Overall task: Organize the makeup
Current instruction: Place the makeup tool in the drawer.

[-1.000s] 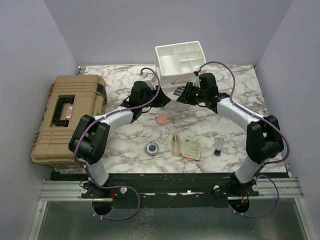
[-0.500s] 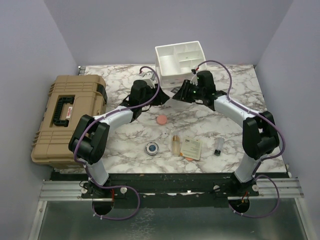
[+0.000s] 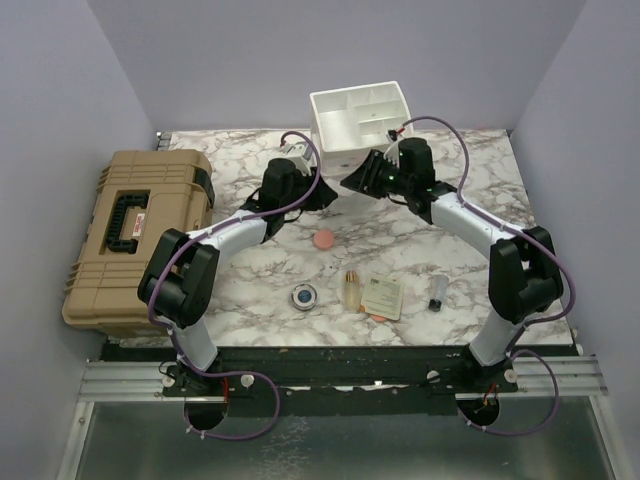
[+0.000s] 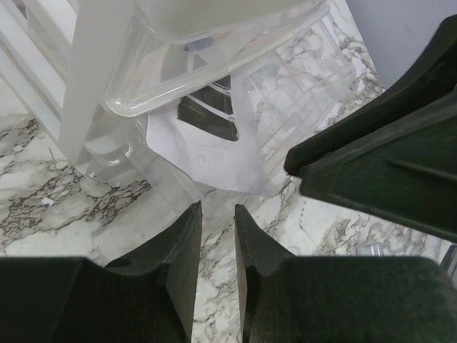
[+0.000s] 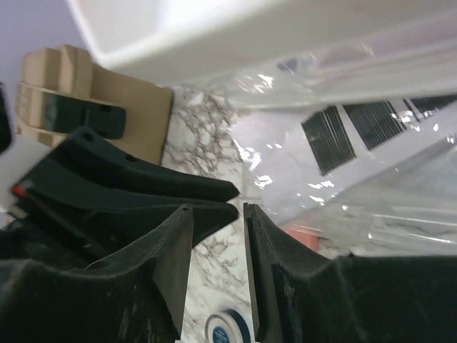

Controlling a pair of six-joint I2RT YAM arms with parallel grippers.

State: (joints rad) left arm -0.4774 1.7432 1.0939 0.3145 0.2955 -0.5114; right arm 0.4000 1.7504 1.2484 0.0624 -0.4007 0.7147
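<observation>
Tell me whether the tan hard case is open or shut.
Shut: in the top view the tan hard case lies flat with its lid down and no gap showing.

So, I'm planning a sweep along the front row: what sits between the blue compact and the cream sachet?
The small amber bottle lies between the blue compact and the cream sachet; the top view shows it.

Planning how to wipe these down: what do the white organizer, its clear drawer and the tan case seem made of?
White organizer: opaque plastic, likely, smooth and slightly glossy; thin moulded dividers.
Clear drawer: transparent glossy plastic; contents show through, glare streaks.
Tan case: probably hard matte plastic; ribbed moulded lid.
</observation>
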